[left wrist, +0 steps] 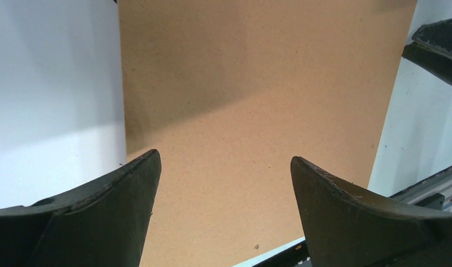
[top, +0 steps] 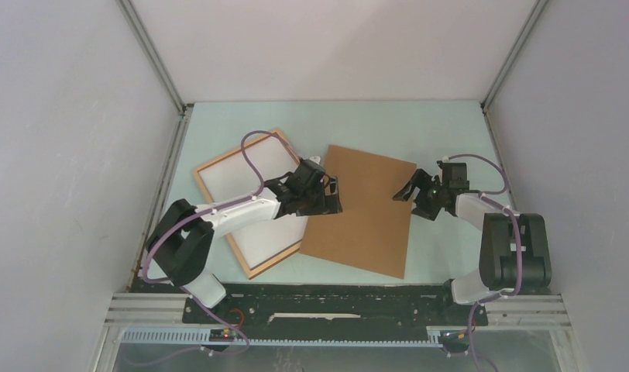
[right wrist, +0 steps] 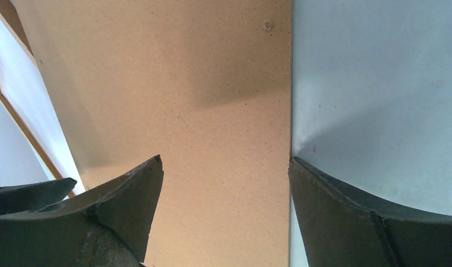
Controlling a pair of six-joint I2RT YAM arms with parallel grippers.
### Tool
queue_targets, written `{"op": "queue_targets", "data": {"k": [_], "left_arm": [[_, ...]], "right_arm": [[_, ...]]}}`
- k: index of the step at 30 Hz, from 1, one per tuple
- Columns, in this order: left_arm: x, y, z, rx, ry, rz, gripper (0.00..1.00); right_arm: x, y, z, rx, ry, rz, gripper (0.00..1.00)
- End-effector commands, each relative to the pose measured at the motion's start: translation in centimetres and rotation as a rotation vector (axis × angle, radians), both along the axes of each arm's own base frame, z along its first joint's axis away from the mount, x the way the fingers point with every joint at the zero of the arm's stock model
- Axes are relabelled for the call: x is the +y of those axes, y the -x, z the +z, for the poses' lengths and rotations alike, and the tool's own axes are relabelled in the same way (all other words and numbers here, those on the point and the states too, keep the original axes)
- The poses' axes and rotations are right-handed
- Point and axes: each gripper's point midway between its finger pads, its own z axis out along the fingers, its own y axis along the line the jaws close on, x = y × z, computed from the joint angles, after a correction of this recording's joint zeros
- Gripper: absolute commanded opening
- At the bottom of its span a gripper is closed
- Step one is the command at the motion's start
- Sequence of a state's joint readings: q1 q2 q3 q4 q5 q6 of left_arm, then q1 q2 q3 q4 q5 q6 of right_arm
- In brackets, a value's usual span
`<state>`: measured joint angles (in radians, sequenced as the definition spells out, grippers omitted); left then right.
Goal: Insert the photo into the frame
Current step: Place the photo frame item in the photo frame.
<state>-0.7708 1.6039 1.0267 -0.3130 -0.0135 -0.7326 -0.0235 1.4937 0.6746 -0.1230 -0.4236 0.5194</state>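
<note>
Over the brown board (top: 369,221), left pincer (top: 333,198) spread, right pincer (top: 404,194) spread opposite, both arms bent inward

1. A flat brown backing board (top: 366,225) lies on the table, turned at a slight angle, roughly in the middle.
2. Its surface is plain and finely speckled, with a small round dimple (right wrist: 268,24) close to one edge.
3. The table (top: 451,132) is pale blue-green and matte.
4. Plain light-grey walls stand on three sides: back wall (top: 335,46), left wall (top: 56,155), right wall (top: 582,116).
5. Aluminium posts (top: 152,54) rise at the back corners.
6. A black plate (top: 335,298) runs along the near edge, with a slotted white cable duct (top: 296,337) just in front of it.
</note>
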Motion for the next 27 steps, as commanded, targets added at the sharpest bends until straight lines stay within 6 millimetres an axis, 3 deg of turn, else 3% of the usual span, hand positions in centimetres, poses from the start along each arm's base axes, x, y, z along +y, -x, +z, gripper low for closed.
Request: {"op": "queue_targets", "data": {"k": [1, 7, 11, 17, 27], "left_arm": [[2.2, -1.1, 1.8, -0.082, -0.012, 0.081, 0.93], [4.1, -1.3, 3.6, -0.152, 0.05, 0.13, 0.93], [4.5, -1.0, 1.7, -0.091, 0.059, 0.129, 0.93], [2.8, -1.4, -0.2, -0.007, 0.159, 0.104, 0.93], [-0.3, -1.2, -0.9, 0.074, 0.377, 0.066, 0.83]], "right_arm": [[0.8, 2.4, -1.6, 0.105, -0.024, 0.016, 0.91], [0.8, 2.3, -1.6, 0.103, -0.026, 0.017, 0.91], [0.8, 2.4, -1.6, 0.105, -0.025, 0.017, 0.91], [0.8, 2.4, -1.6, 0.105, -0.026, 0.017, 0.9], [0.9, 2.4, -1.6, 0.105, -0.031, 0.023, 0.9]]}}
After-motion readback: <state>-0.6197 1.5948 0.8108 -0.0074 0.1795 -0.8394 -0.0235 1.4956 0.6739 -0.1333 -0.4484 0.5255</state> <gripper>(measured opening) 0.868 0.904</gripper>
